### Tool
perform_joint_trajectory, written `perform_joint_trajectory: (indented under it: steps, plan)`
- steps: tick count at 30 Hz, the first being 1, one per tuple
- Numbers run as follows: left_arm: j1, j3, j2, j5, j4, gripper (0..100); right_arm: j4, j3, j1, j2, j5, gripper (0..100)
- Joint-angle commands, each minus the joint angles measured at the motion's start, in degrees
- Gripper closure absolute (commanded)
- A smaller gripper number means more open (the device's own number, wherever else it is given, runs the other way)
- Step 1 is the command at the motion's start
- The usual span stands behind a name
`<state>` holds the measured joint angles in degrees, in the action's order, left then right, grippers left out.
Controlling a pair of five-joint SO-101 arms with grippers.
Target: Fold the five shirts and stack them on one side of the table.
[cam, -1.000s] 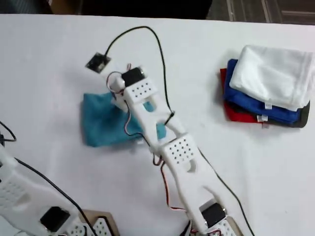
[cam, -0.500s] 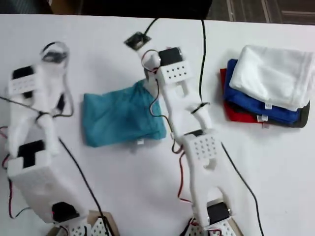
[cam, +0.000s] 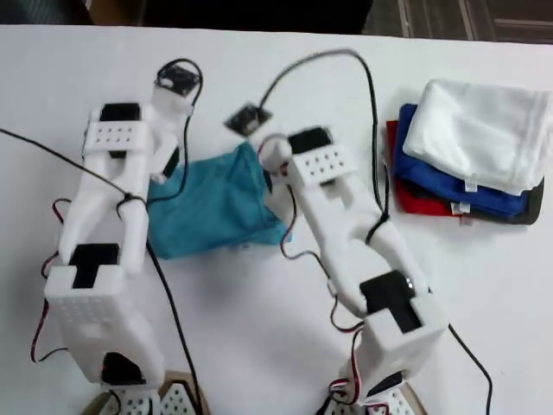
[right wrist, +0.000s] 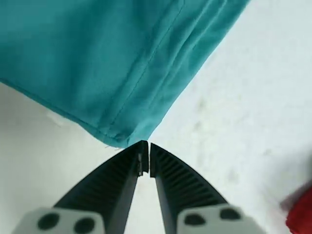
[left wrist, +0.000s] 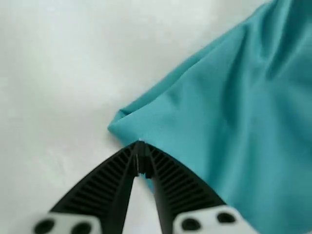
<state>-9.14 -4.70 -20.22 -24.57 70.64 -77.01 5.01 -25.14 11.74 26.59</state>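
One second ago, only one arm lay stretched across the teal shirt (cam: 212, 207), and the other was low at the 7 o'clock corner of the worktop (cam: 484, 311). Now both arms stand at the shirt, one on each side. The left pincer (left wrist: 140, 151) has come to the shirt's 10 o'clock corner with its jaws together. I cannot tell if cloth is caught between them. The right pincer (right wrist: 145, 151) has moved off the cloth to the 3 o'clock edge. Its jaws are also together, just beside a hemmed corner and not on it.

The shirt lies near the middle of the worktop, crumpled, and its 1 o'clock corner is now pulled into a peak. The folded stack sits well apart at 2 o'clock, with the white shirt (cam: 479, 125) on top of the blue shirt (cam: 428, 173), the red shirt (cam: 413, 201) and a dark one (cam: 534, 203). I judge that this last shirt is about to be folded with two arms.
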Motion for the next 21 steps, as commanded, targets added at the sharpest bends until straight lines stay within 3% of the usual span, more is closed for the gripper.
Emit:
perform_joint_trajectory:
  steps: [1, 10, 15, 21]
  plan:
    - [0.4, 5.8, 3.5, 0.5, -7.0, 97, 6.2, 6.9, -0.3, -4.1, -0.4, 97.8]
    - [-4.7, 14.3, 3.5, 0.1, -21.5, 97, 12.4, 13.1, 0.0, -4.0, 0.1, 97.8]
    - [-9.4, 13.9, 3.5, -1.3, -22.8, 97, 13.8, 15.1, 0.0, -3.9, 0.2, 97.8]
    - [-9.8, 14.3, 3.7, -4.3, -22.2, 97, 14.6, 15.6, 0.0, -4.0, 0.2, 97.8]
